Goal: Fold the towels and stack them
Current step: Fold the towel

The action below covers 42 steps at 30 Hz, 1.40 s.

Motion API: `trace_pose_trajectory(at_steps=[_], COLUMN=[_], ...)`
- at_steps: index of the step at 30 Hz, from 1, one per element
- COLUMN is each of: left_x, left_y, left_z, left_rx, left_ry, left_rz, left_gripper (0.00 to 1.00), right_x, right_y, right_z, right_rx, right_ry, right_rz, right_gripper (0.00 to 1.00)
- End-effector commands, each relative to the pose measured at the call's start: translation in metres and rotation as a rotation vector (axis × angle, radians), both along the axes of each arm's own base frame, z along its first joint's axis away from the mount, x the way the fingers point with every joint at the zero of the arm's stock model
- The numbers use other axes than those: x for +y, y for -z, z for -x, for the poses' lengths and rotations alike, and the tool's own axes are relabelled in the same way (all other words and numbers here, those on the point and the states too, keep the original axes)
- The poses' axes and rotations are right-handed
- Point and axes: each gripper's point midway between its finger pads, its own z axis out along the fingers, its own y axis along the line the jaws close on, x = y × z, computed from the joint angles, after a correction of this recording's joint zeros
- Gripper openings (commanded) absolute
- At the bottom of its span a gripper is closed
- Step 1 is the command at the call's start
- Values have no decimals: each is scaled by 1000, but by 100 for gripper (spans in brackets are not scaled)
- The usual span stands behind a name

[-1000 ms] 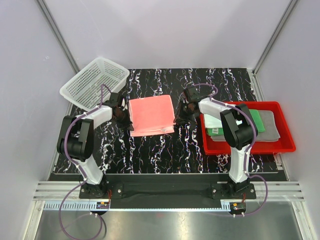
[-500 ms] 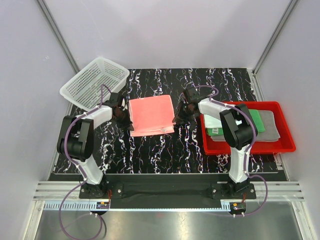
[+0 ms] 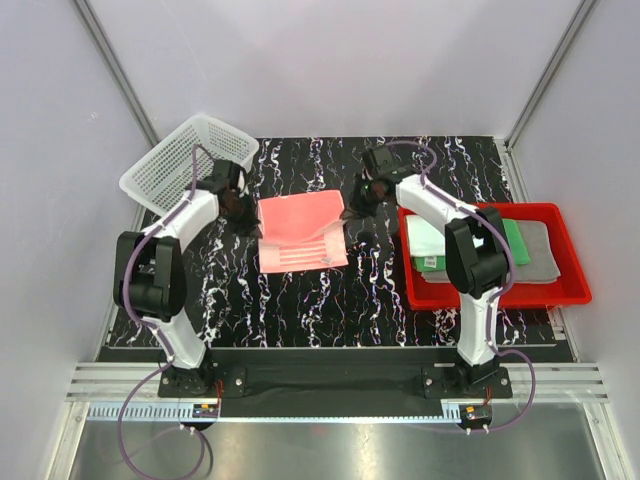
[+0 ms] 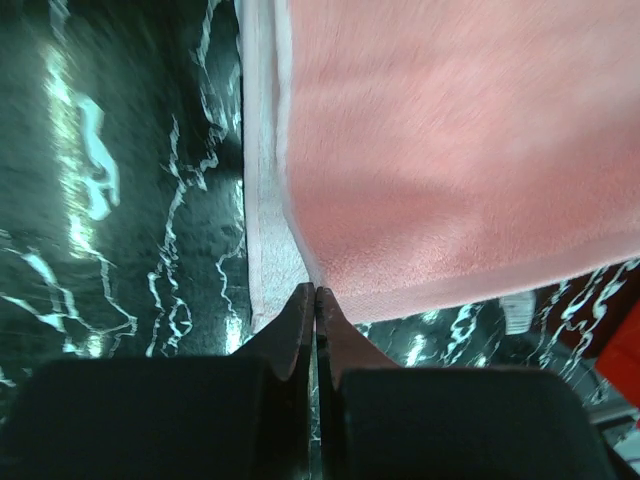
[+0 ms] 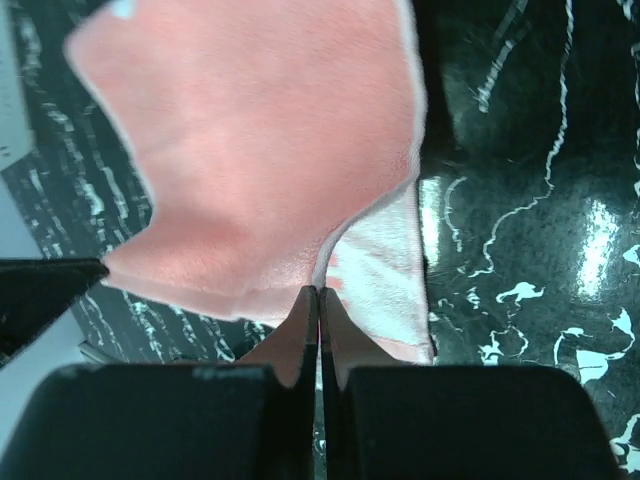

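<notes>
The pink towel (image 3: 300, 214) lies mid-table, its far part lifted and its pale printed side (image 3: 303, 252) showing nearer me. My left gripper (image 3: 250, 214) is shut on the towel's left corner; the left wrist view shows the tips (image 4: 315, 292) pinching the pink cloth (image 4: 450, 150). My right gripper (image 3: 350, 210) is shut on the right corner; the right wrist view shows the tips (image 5: 319, 292) closed on the cloth (image 5: 260, 150), which hangs from them. Pale mint-white (image 3: 430, 240), dark green (image 3: 513, 240) and grey (image 3: 541, 250) towels lie in the tray.
The red plastic tray (image 3: 500, 298) stands at the right beside the right arm. A white mesh basket (image 3: 185, 165) sits tilted at the far left, close behind the left wrist. The table top is black with white veins (image 3: 330, 310).
Both grippers have moved away from me and up, each with a corner of the pink towel. The towel's pale printed side now shows along its near part.
</notes>
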Motion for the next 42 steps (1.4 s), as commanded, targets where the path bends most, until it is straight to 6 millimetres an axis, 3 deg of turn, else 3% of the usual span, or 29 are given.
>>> trace_pose_trajectory(at_steps=[1, 3, 4, 5, 6, 7, 11, 15, 18, 29, 35, 39, 42], left_x=[18, 17, 16, 15, 14, 10, 4, 5, 3, 6, 9, 9, 5], left_y=[-50, -57, -47, -43, -41, -25, 5, 30, 39, 40, 5, 0, 6], left_z=[-8, -2, 6, 11, 17, 29, 53, 68, 73, 84, 64, 63, 63], left_rx=[-79, -89, -71, -68, -73, -41, 8, 59, 79, 93, 5, -19, -22], left_ry=[-8, 0, 3, 4, 6, 7, 19, 21, 33, 47, 22, -2, -6], left_rz=[-54, -44, -37, -25, -10, 13, 58, 59, 70, 61, 39, 44, 69], left_gripper=[0, 0, 0, 0, 0, 0, 0, 0, 0, 0, 0, 0, 0], right_x=[0, -2, 3, 1, 3, 11, 14, 8, 6, -5, -6, -8, -9], right_y=[-54, -48, -53, -36, -31, -28, 17, 51, 60, 56, 24, 11, 12], right_z=[10, 21, 23, 35, 40, 45, 73, 81, 83, 81, 75, 74, 73], right_rx=[-81, -75, -106, -75, -69, -80, -18, 11, 7, -21, -71, -97, -109], right_ry=[-52, -60, -71, -79, -80, -92, -117, -108, -129, -131, -135, -126, -122], right_rz=[4, 6, -12, -3, -12, -31, -7, 28, 56, 112, 122, 114, 120], right_gripper=[0, 0, 0, 0, 0, 0, 0, 0, 0, 0, 0, 0, 0])
